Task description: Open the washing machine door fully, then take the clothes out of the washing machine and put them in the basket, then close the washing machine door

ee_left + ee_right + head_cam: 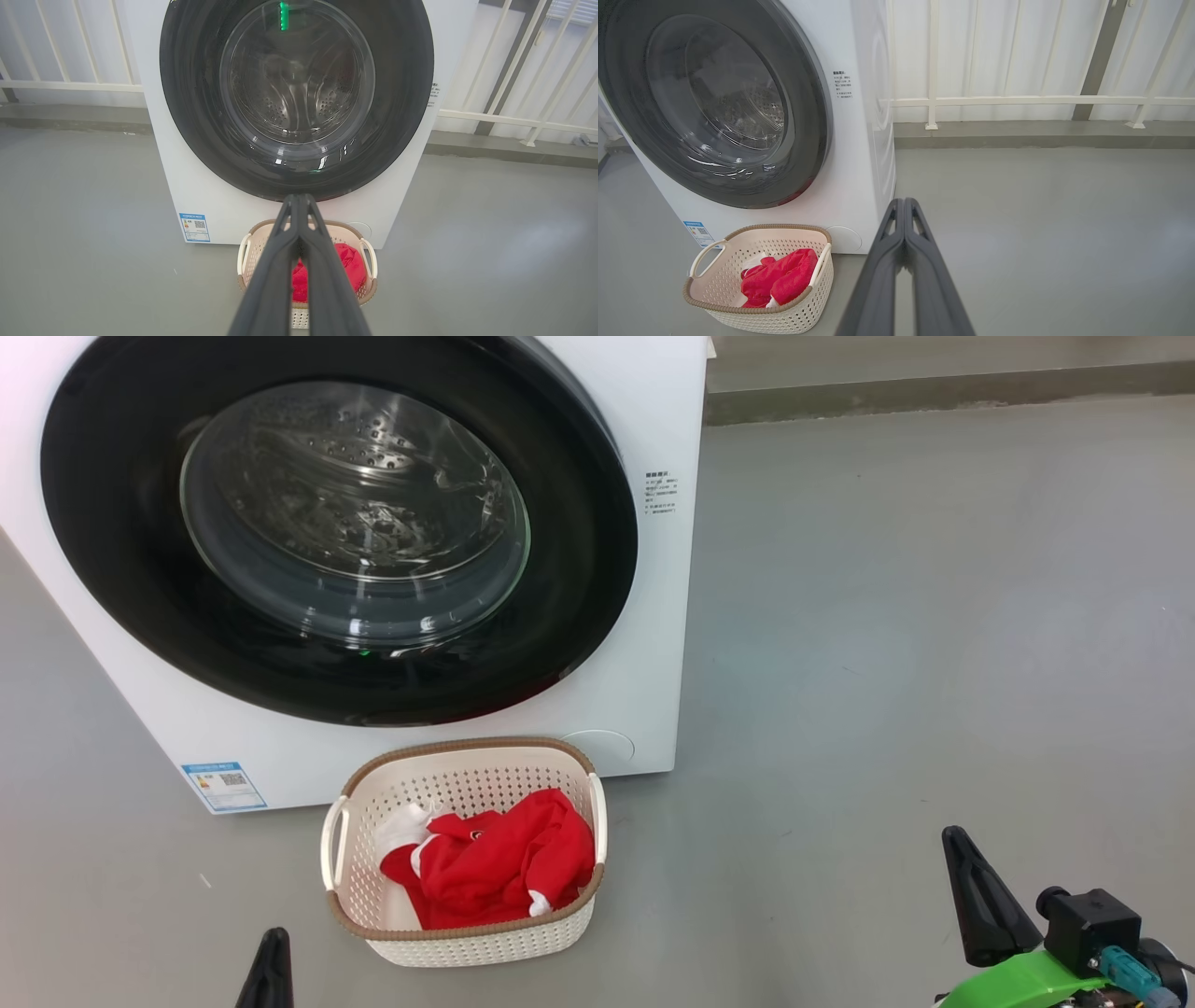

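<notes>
The white washing machine [653, 644] stands at the upper left with its round black door [112, 551] shut flat against the front; the steel drum shows through the glass. In front of it on the floor sits the cream basket [467, 947], holding the red clothes [504, 868] and a white piece. My left gripper [297, 198] is shut and empty, well back from the basket [366, 291] and the door [402, 93]. My right gripper [903, 201] is shut too, holding nothing, to the right of the basket [719, 310] and the machine [864, 140]. Its dark fingertip [957, 845] shows at lower right.
Grey floor [934, 616] spreads to the right of the machine. A low kerb and a white railing [1017, 100] run behind. A blue label sticker [224, 787] sits at the machine's lower left corner.
</notes>
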`<state>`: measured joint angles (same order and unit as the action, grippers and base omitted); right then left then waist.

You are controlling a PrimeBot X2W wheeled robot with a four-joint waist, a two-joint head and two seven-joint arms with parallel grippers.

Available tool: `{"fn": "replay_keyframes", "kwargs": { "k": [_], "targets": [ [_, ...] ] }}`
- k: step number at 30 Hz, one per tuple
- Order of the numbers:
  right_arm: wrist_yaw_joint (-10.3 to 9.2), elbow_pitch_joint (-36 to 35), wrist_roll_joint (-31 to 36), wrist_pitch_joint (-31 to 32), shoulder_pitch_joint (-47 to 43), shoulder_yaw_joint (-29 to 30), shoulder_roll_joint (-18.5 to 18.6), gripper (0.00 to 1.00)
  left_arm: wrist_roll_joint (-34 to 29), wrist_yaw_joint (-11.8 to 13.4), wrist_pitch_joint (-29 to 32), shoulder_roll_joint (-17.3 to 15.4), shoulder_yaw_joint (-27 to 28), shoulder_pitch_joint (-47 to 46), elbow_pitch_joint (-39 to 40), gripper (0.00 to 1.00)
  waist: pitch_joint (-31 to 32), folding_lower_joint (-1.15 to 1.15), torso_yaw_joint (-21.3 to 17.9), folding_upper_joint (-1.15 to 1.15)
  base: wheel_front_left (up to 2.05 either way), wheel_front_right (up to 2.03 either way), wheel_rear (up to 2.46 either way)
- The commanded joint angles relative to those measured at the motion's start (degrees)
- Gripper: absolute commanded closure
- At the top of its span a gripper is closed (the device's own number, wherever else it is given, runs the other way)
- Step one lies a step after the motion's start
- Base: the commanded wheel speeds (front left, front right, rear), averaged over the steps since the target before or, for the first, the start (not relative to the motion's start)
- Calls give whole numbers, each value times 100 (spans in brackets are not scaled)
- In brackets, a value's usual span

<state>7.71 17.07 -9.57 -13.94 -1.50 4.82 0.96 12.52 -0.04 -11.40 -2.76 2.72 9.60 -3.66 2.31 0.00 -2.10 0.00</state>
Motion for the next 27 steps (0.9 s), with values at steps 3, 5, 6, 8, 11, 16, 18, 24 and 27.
{"fn": "replay_keyframes", "kwargs": {
  "k": [3,5,6,8,11,16,18,24,27],
  "targets": [
    [-1,-152,-308,80,184,27,47,100,306,-46,59,-48,55,-105,93,100,4,12,6,0,0,0,0],
    [-2,-156,-445,110,190,25,49,100,437,-58,86,-48,58,-127,75,100,-6,4,10,0,0,0,0],
    [-2,-158,-513,125,195,24,51,100,503,-64,99,-47,59,-140,65,100,-12,1,11,0,0,0,0],
    [-2,-163,-649,155,205,24,53,100,634,-76,127,-47,63,-166,47,100,-19,0,15,0,0,0,0],
    [-3,-169,-853,202,219,25,57,100,830,-94,169,-46,69,-203,20,100,-26,0,20,0,0,0,0],
    [-4,-177,-1193,284,242,29,63,100,1157,-123,241,-44,82,-265,-28,100,-37,0,29,0,0,0,0],
    [-4,-180,-1328,317,252,31,65,100,1288,-135,270,-44,87,-290,-47,100,-41,0,32,0,0,0,0],
    [-5,-187,-1667,401,277,37,72,100,1614,-165,344,-42,100,-353,-95,100,-51,0,41,0,0,0,0],
    [-5,-191,-1870,452,292,41,75,100,1810,-183,388,-41,109,-390,-124,100,-57,0,46,0,0,0,0]
  ]
}}
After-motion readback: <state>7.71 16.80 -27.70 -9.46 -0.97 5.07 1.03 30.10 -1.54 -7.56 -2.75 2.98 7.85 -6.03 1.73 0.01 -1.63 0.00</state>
